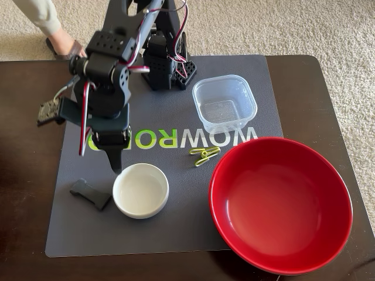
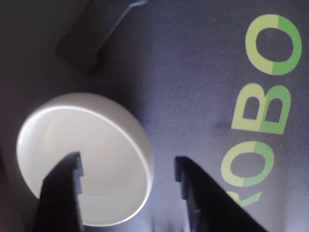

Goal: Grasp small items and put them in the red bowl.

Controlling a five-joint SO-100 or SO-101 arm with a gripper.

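A small white round dish [image 1: 140, 190] sits at the front left of the grey mat. My gripper [image 1: 116, 167] points down at the dish's back-left rim. In the wrist view the gripper [image 2: 128, 164] is open; one finger is over the inside of the dish [image 2: 82, 145] and the other is over the mat, so the rim lies between them. A dark grey oblong piece [image 1: 91, 194] [image 2: 82, 46] lies just left of the dish. A yellow-green clip [image 1: 204, 156] lies mid-mat, with a clear tub [image 1: 224, 104] behind it. The large red bowl [image 1: 281, 205] sits at the front right with nothing in it.
The grey mat [image 1: 176, 234] with WOWROBO lettering covers a dark wooden table [image 1: 23, 193]. The arm's base [image 1: 164, 64] stands at the back of the mat. A small circuit board [image 1: 50, 111] dangles on wires left of the arm. A person's foot [image 1: 61, 44] shows on the carpet at the back left.
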